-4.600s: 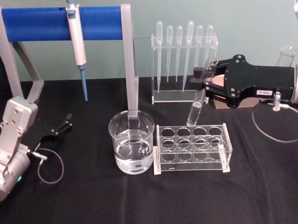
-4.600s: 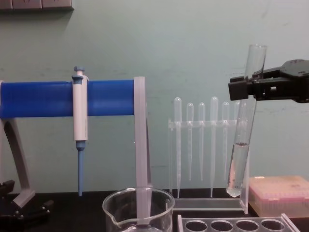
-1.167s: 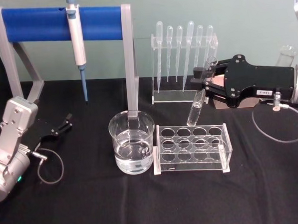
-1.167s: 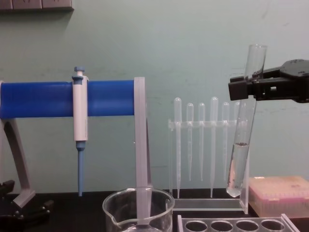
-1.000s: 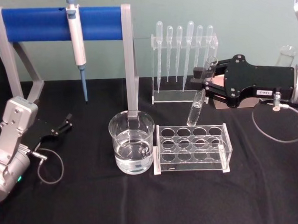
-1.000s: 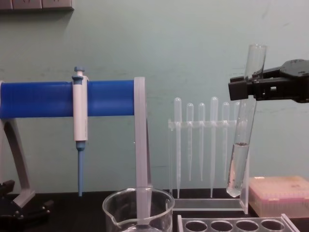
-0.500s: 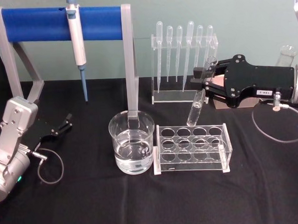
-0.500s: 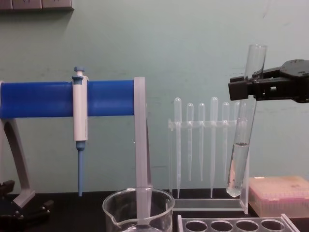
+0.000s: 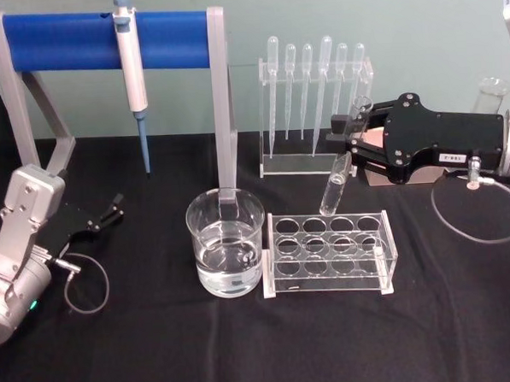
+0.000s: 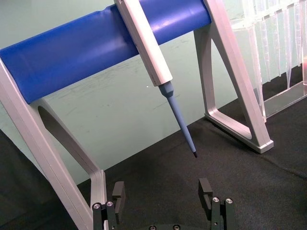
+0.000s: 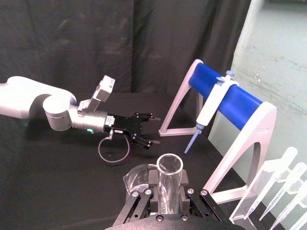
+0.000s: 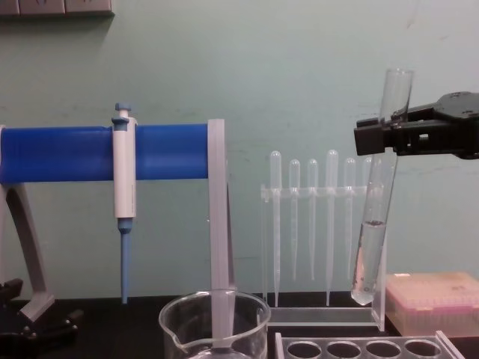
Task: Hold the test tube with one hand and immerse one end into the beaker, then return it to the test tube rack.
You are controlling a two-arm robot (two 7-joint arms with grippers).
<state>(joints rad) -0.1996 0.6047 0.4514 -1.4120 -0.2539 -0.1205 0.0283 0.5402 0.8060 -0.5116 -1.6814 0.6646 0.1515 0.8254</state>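
Observation:
The test tube [image 9: 335,188] is a clear glass tube, tilted, with a little liquid in its round lower end [image 12: 370,258]. My right gripper [image 9: 352,135] is shut on its upper part, just under the open rim [image 11: 169,166]. The tube hangs in the air over the back of the acrylic rack, to the right of the beaker and apart from it. The beaker [image 9: 226,244] is a wide clear glass with water, standing mid-table [image 12: 215,325]. My left gripper [image 9: 111,213] rests low at the left, open and with nothing in it [image 10: 163,194].
A clear tube rack [image 9: 327,256] stands just right of the beaker. Behind are a blue-barred stand [image 9: 67,41] with a white blue-tipped pipette [image 9: 132,78], a holder of plastic pipettes [image 9: 314,94], and a pink box [image 12: 434,299]. Black cloth lies open in front.

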